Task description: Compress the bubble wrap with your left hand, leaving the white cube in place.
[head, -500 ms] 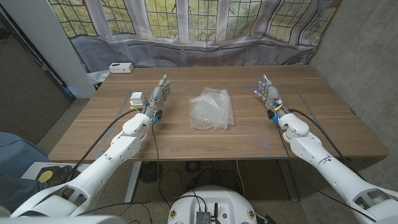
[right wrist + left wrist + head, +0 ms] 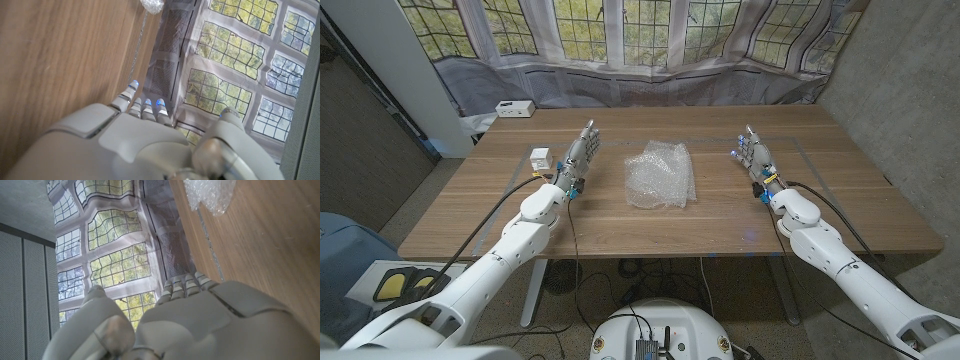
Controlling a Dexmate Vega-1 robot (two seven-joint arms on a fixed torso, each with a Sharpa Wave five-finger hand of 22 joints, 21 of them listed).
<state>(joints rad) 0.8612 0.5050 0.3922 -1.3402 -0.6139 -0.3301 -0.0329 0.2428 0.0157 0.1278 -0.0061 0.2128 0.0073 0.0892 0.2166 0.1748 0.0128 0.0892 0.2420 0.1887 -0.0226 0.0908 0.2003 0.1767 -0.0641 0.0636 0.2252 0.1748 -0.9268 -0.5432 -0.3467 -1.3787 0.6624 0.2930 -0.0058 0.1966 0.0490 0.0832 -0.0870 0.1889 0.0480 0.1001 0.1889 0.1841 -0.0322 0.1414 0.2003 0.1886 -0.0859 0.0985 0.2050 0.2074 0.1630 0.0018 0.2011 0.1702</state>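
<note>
Judging from the table [image 2: 800,215], we have not begun pressing: the bubble wrap [image 2: 660,175] lies puffed and untouched at its middle. Our left hand [image 2: 578,158] stands near it, released, fingers straight, holding nothing. Our right hand [image 2: 753,156] is likewise released. The white cube [image 2: 539,156] sits just beyond the left hand, away from the wrap.

- My surface [image 2: 650,225] is a wooden top with plank grain running its length.
- The bubble wrap [image 2: 660,175] lies crumpled near its middle.
- The white cube [image 2: 539,156] sits toward my left side, well apart from the wrap.
- A small white box [image 2: 514,108] rests at the far left corner.
</note>
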